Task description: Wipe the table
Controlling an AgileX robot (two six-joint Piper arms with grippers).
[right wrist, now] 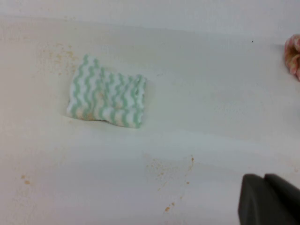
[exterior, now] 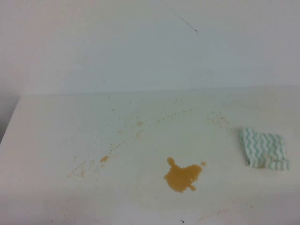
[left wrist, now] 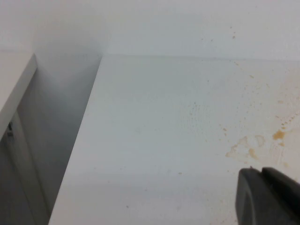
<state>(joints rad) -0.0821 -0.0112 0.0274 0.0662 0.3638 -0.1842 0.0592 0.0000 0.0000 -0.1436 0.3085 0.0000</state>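
Two grippers show only in their own wrist cameras, each as a dark tip cut off by the picture edge. On the right gripper (right wrist: 264, 180) the jaws are clenched: both dark fingers press together with only a thin seam between them, and they grasp nothing. It hangs over the white table (exterior: 56, 140), apart from the cloth (right wrist: 107, 98). The left gripper (left wrist: 261, 176) looks the same, fingers together and empty, above the table near its side edge, close to some dried brown spots (left wrist: 279, 135). From the high camera, the green-and-white wavy cloth (exterior: 264, 149) lies flat at 3 o'clock on the table, a little crumpled. A brown puddle (exterior: 182, 176) sits at 5 o'clock from the table's middle, with the cloth well apart at its 2 o'clock. A pink thing (right wrist: 294, 55) is cut off; I cannot tell what it is.
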